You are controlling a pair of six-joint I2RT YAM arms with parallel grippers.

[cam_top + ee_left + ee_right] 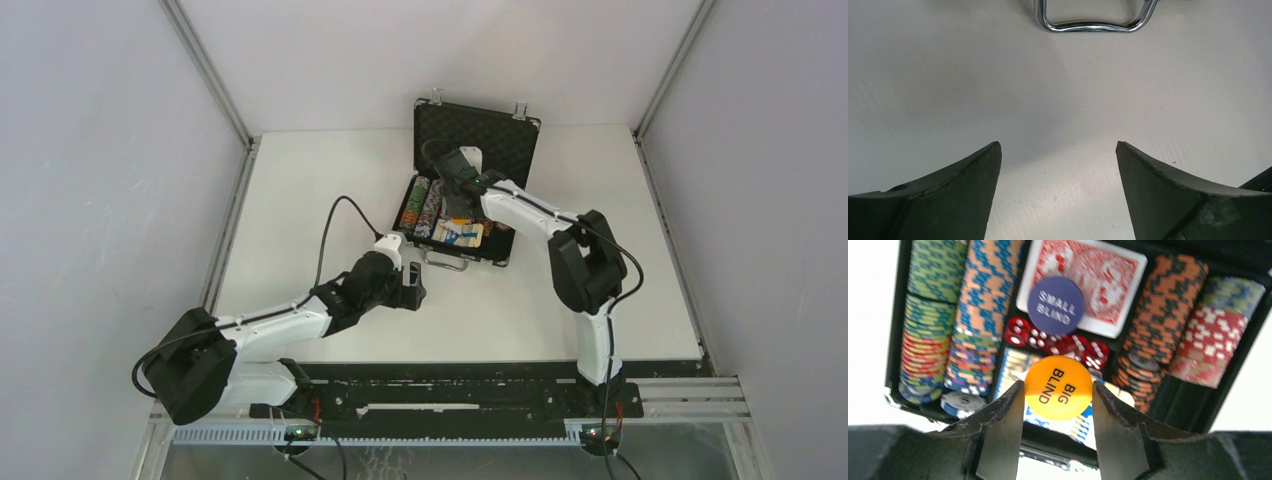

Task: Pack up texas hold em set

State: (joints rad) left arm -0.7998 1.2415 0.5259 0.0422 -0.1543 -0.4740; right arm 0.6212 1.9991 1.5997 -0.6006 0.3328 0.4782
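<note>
The black briefcase (478, 128) lies open at the back of the table, lid up, with its silver handle (446, 263) facing me. My right gripper (1058, 384) hangs over the tray and holds a yellow round "BIG BLIND" button (1058, 388). Below it lie a blue "SMALL BLIND" button (1056, 305), red-backed cards (1103, 277), red dice (1060, 342), blue-boxed cards (1013, 365) and rows of multicoloured chips (983, 315). My left gripper (1057, 144) is open and empty over the bare table, just in front of the handle (1093, 26). No triangle piece shows.
A grey-and-blue chip (962, 402) lies loose at the tray's front corner. White walls enclose the white table (300, 200) on the left, back and right. The left arm's cable (335, 215) loops over the table left of the case.
</note>
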